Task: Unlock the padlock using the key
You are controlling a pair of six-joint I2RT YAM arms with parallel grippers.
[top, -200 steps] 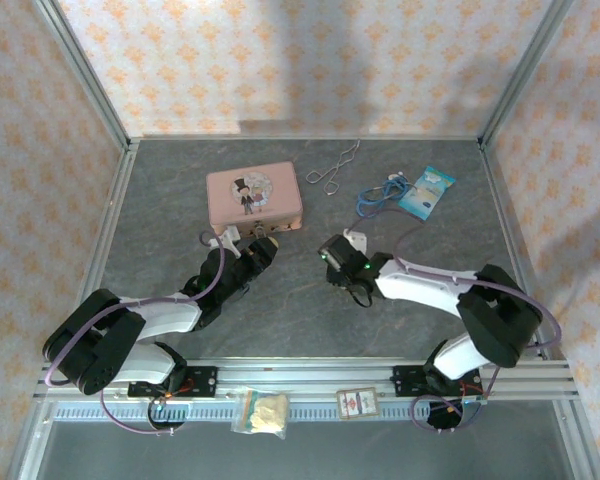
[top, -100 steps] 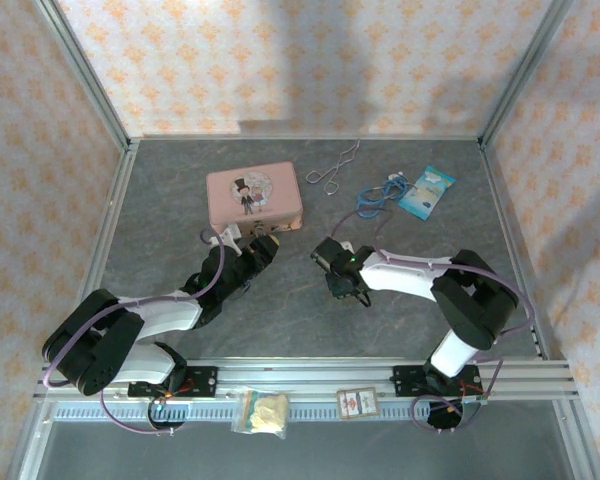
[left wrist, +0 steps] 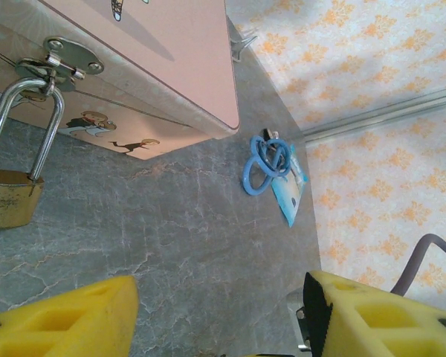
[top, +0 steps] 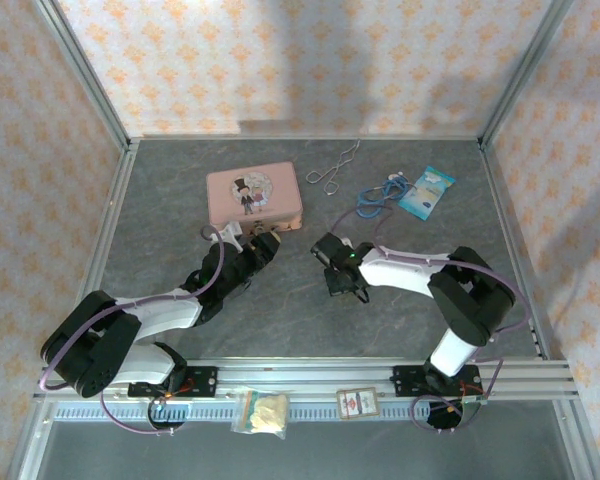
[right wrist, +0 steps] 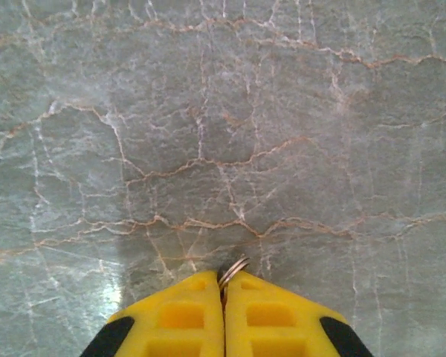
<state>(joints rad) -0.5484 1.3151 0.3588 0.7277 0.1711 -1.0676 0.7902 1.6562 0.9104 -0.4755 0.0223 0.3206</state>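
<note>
Grey marbled tabletop (top: pixel 310 320) holds the pink tin (top: pixel 253 197) at far left, the padlock (left wrist: pixel 7 197) hanging from its hasp (left wrist: pixel 63 56) before the spread left gripper (left wrist: pixel 219 316). The right gripper (right wrist: pixel 224 282) pinches what seems a key ring (right wrist: pixel 233 268); caught so near the tips, it may swivel or slip. A second ago those jaws stood partly open, slightly higher

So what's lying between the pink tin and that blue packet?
In the top view, a thin wire loop, then a coiled blue cord, lie between the pink tin and the blue packet.
</note>
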